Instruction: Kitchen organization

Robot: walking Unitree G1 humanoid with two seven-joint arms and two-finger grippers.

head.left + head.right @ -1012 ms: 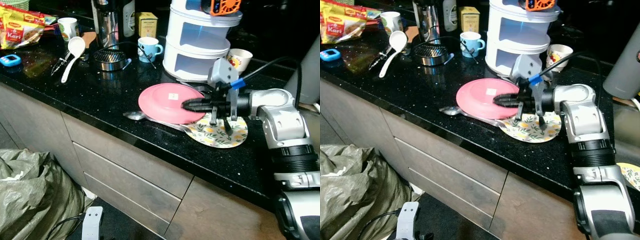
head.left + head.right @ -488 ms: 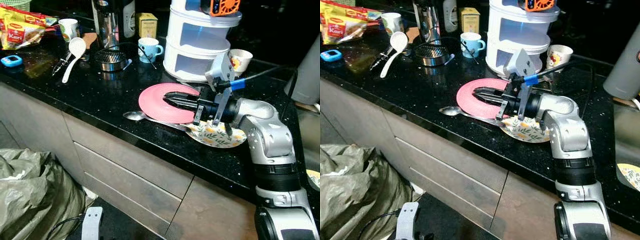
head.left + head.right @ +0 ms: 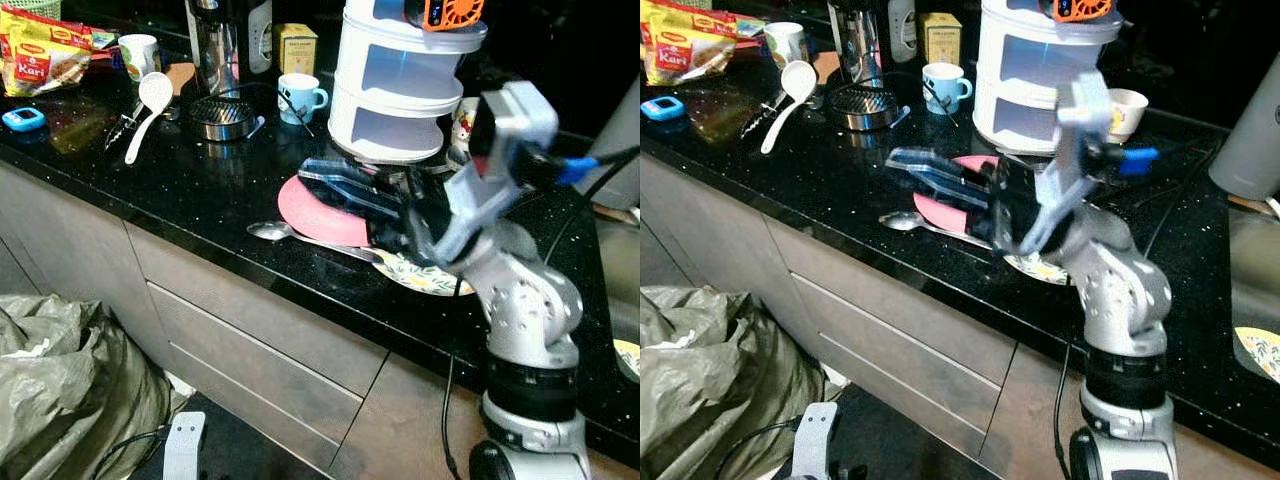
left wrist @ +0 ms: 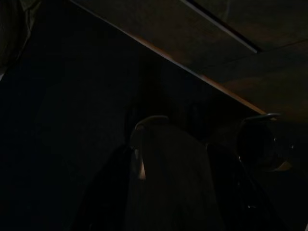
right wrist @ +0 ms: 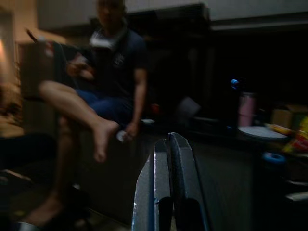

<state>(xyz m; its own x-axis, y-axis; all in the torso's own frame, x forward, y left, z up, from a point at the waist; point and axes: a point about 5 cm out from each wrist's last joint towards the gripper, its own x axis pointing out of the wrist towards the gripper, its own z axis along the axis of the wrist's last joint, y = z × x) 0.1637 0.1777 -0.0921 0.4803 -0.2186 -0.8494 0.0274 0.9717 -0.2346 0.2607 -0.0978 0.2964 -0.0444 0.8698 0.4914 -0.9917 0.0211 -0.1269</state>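
A pink plate [image 3: 308,212] lies on the black counter [image 3: 180,190], its right edge resting on a floral plate [image 3: 432,277]. A metal spoon [image 3: 272,231] lies just in front of the pink plate. My right gripper [image 3: 312,172] is blurred, raised above the pink plate and pointing left, clear of both plates. In the right wrist view its fingers [image 5: 163,183] are pressed together with nothing between them. The left wrist view is very dark; the left arm hangs idle below the counter edge.
A white tiered rack [image 3: 400,95] stands behind the plates, with a blue mug [image 3: 298,97], a metal strainer [image 3: 220,118] and a white ladle [image 3: 150,98] to its left. A green sack [image 3: 60,390] lies on the floor. A person [image 5: 108,82] sits across the room.
My right arm has lifted off the plates and swung up and to the left, its wrist tilting upward. The pink plate has stayed on the counter.
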